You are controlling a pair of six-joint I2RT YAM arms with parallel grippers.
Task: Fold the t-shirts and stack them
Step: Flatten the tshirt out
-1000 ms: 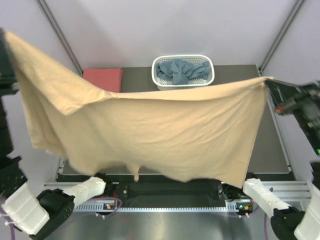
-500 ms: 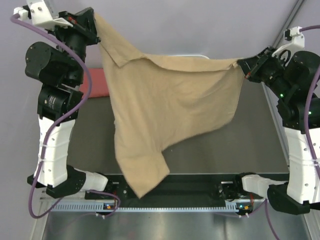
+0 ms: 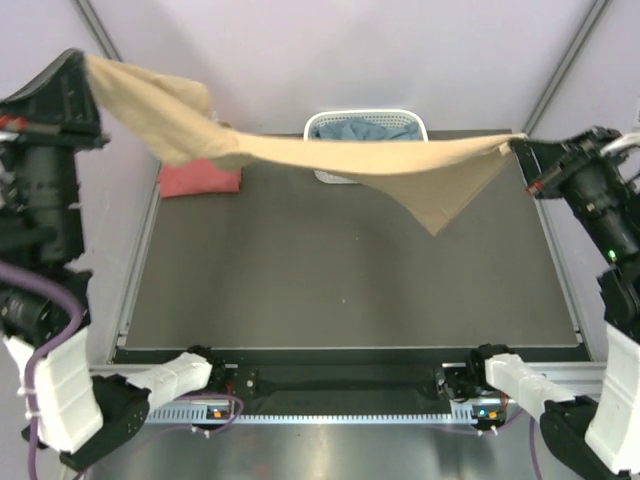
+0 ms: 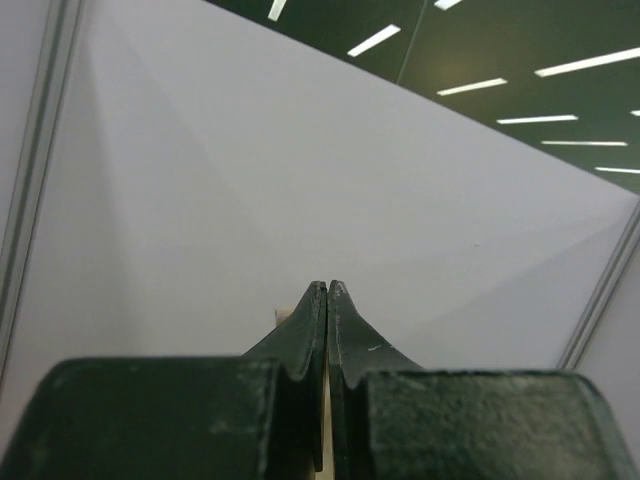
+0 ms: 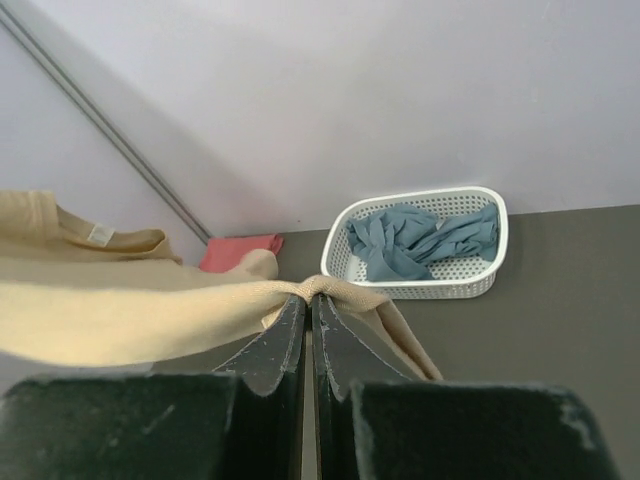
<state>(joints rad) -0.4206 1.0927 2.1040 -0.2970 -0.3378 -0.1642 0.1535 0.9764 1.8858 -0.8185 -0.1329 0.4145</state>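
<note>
Tan t-shirt (image 3: 330, 160): one item, plain cloth, held in the air and stretched into a sagging band over the far part of the counter (image 3: 340, 290), running from 10 o'clock to 2 o'clock. A loose corner hangs down near 1 o'clock. A small white tag (image 5: 100, 233) sits inside the collar; its writing is too small to read.

Left gripper (image 4: 327, 295): raised at 10 o'clock, jaws pressed together, pinching one end of the tan t-shirt.

Right gripper (image 5: 305, 300): at 2 o'clock, jaws closed tight on the bunched other end of the same shirt.

Coral-red t-shirt (image 3: 200, 180): one item, folded, lying flat on the counter at 11 o'clock.

Dusty blue t-shirt (image 5: 420, 240): one item, crumpled, inside the basket.

Basket (image 5: 420, 290): white perforated plastic, at 12 o'clock, partly hidden behind the tan cloth in the top view.
</note>
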